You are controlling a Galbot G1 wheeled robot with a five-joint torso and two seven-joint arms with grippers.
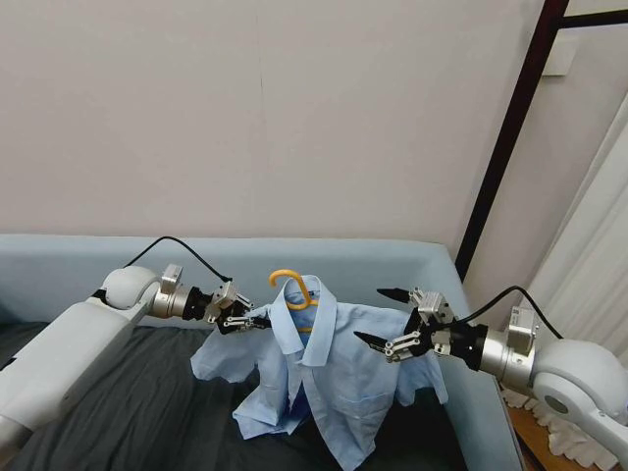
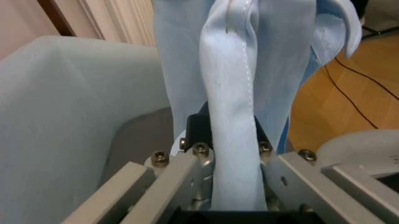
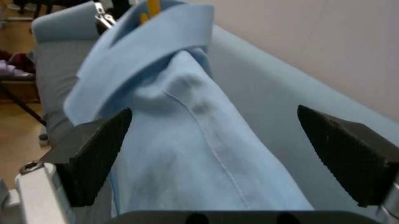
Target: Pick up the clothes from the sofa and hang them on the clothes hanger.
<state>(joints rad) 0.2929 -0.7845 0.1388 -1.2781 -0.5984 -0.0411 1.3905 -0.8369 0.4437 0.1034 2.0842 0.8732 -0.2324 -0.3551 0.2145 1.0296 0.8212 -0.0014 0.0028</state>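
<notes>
Shirt (image 1: 329, 378) wore its hanger (image 1: 291, 285); we pinched one shoulder in the left gripper (image 1: 245, 322), right gripper (image 1: 371, 314) spread astride the other; hanging-up, we judged, not yet done.

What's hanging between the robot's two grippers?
The shirt on its yellow hanger, seen in the head view between left gripper and right gripper.

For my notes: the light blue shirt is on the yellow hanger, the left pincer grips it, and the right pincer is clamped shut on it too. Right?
Not quite: the right pincer is open, straddling the light blue shirt without closing on it, as the right wrist view shows. The shirt is on the yellow hanger, and the left pincer grips it.
</notes>
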